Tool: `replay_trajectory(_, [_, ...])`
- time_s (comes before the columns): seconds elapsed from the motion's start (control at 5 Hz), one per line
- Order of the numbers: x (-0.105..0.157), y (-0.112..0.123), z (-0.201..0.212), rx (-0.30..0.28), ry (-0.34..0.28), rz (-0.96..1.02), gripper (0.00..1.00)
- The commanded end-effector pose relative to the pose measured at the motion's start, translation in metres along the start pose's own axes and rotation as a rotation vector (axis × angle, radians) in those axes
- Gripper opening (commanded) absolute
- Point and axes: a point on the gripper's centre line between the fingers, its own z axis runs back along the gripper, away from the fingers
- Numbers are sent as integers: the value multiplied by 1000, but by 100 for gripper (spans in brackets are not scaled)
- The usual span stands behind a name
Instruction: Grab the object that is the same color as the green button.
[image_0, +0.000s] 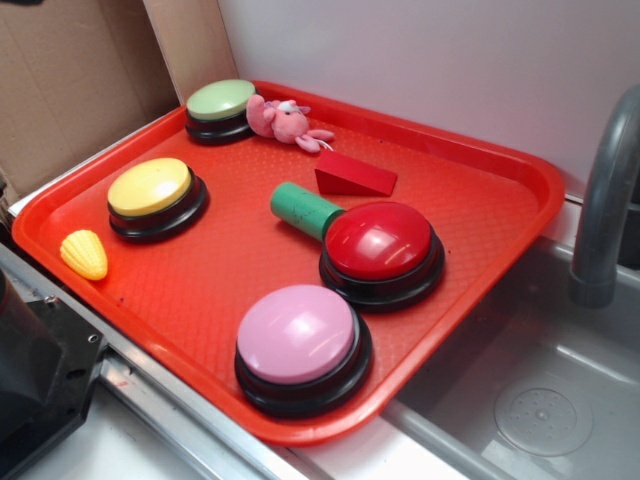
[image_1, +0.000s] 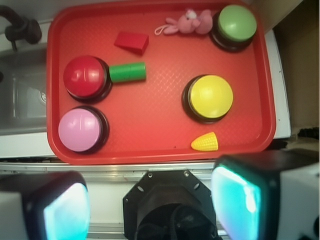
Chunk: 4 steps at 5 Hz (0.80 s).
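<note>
The object, a small dark green cylinder (image_0: 305, 210) (image_1: 127, 72), lies on its side in the middle of the red tray (image_0: 470, 180) (image_1: 160, 135), one end touching the red button (image_0: 380, 245) (image_1: 85, 77). In the tray's far corner sits the green button (image_0: 221, 105) (image_1: 235, 25), pale green dome on a black base. My gripper (image_1: 150, 200) shows only in the wrist view. It is open, with its two pads wide apart and nothing between them. It hangs high over the robot's black base (image_1: 170, 205), off the tray's near edge and far from the cylinder.
Also on the tray: a red wedge block (image_0: 355, 175) (image_1: 132, 41), a pink plush animal (image_0: 285, 120) (image_1: 187, 23), a yellow button (image_0: 155, 195) (image_1: 210, 97), a pink button (image_0: 300, 345) (image_1: 80, 130) and a yellow corn piece (image_0: 84, 253) (image_1: 205, 142). A sink with a grey faucet (image_0: 605, 200) lies beside the tray.
</note>
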Motion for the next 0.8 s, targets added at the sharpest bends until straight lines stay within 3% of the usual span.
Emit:
replay_trajectory(0.0, [32, -12, -18, 12, -97, -294, 100])
replay_trajectory(0.4, [71, -12, -59, 76, -148, -569, 100])
replay_trajectory(0.6, [83, -15, -82, 41, -127, -740, 100])
